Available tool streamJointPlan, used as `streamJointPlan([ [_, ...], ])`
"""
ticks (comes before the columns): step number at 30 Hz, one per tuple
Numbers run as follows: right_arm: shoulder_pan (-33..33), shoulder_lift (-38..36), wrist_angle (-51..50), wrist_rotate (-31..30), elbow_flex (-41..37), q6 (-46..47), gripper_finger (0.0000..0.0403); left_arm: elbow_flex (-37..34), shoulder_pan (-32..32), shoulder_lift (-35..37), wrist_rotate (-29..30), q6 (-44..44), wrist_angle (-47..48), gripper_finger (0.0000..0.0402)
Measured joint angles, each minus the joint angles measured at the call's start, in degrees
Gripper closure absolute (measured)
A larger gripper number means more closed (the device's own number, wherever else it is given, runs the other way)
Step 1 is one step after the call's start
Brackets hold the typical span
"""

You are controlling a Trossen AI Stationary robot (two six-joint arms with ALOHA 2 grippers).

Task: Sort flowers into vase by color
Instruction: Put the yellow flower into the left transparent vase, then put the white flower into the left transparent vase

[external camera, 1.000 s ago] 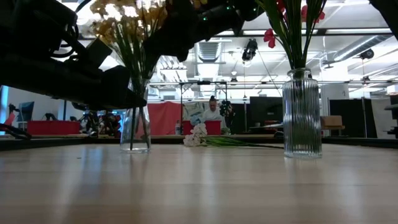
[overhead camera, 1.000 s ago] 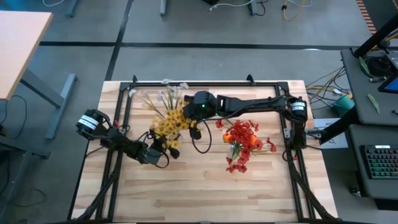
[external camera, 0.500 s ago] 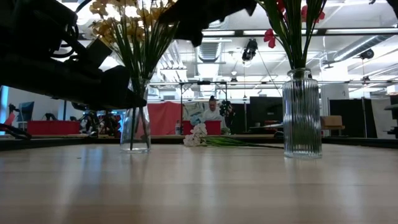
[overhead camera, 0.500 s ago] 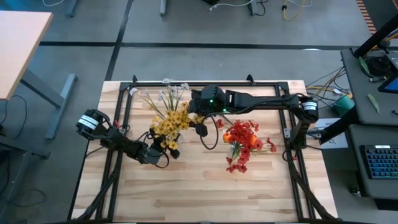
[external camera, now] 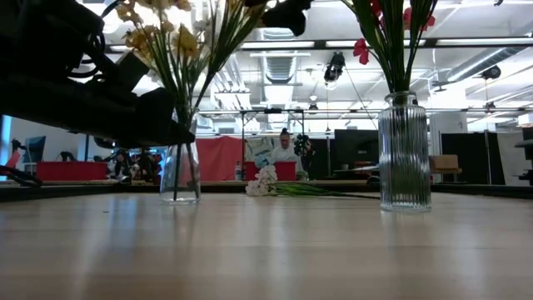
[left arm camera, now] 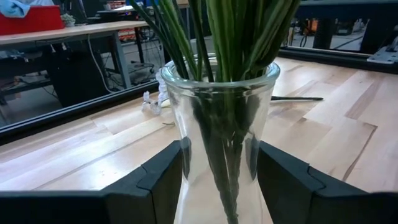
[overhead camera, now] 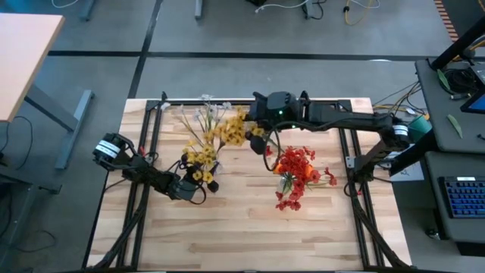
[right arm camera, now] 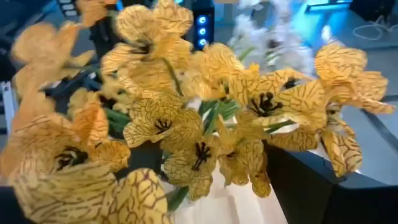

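Note:
A clear vase [external camera: 181,171] stands on the table's left half with yellow flowers' stems in it. My left gripper [overhead camera: 198,186] is shut on it. One spray of yellow flowers [overhead camera: 229,130] leans out toward the far right; the other yellow blossoms [overhead camera: 198,161] stay above the vase. My right gripper [overhead camera: 252,133] hangs high beside the leaning spray, fingers apart, with blossoms [right arm camera: 199,149] filling its wrist view. Red flowers [overhead camera: 297,173] stand in a ribbed glass vase [external camera: 404,150] at the right. White flowers [overhead camera: 206,114] lie flat on the table near the far edge. My left gripper pinches the clear vase's narrow part below its flared rim [left arm camera: 221,124], one finger [left arm camera: 165,177] on each side. The fingers come in about level from the table's near left. The vase stands upright with its base [external camera: 181,200] on the table. My right gripper has the leaning spray's yellow blossoms [right arm camera: 249,134] right before its open fingers; whether it touches them I cannot tell.
A black frame rail [overhead camera: 250,101] runs along the table's far edge, with more rails down both sides. A person [external camera: 287,146] sits in the room behind the table. Bare wood lies along the near half of the table [overhead camera: 242,235].
My right gripper has risen and gone toward the table's far right. One spray of yellow blossoms has swung with it, leaning out of the bunch, while its stems stay in the clear vase and the other yellow blossoms stay over it.

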State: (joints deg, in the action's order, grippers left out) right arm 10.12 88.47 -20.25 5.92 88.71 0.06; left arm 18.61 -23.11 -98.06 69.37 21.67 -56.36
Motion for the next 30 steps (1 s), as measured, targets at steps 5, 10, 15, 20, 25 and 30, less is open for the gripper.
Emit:
streamJointPlan([
  [5, -0.9, 4.63, 2.09, 3.29, -0.04, -1.09, 0.0138, 0.04, 0.0, 0.0, 0.05, 0.02, -0.11, 0.0228],
  [10, -1.29, 9.4, 4.66, 7.56, -0.09, -1.34, 0.0138, 0.13, -0.02, 0.0, 0.04, 0.02, -0.12, 0.0228],
  [15, -1.17, 9.93, 4.28, 7.55, -0.09, -1.43, 0.0128, 0.13, 0.0, 0.0, 0.05, 0.04, -0.11, 0.0228],
  [20, -1.13, 9.3, 3.96, 7.59, -0.09, -1.0, 0.0096, 0.13, 0.0, 0.0, 0.07, 0.04, 0.02, 0.0228],
  [25, -0.76, 8.16, -2.35, 7.49, -0.07, -1.88, 0.0059, 0.13, 0.0, 0.0, 0.11, 0.04, 0.3, 0.0228],
  [30, -0.89, 7.56, -6.63, 7.64, -0.07, -3.83, 0.0042, 0.13, 0.0, 0.0, 0.12, 0.04, 0.31, 0.0228],
])
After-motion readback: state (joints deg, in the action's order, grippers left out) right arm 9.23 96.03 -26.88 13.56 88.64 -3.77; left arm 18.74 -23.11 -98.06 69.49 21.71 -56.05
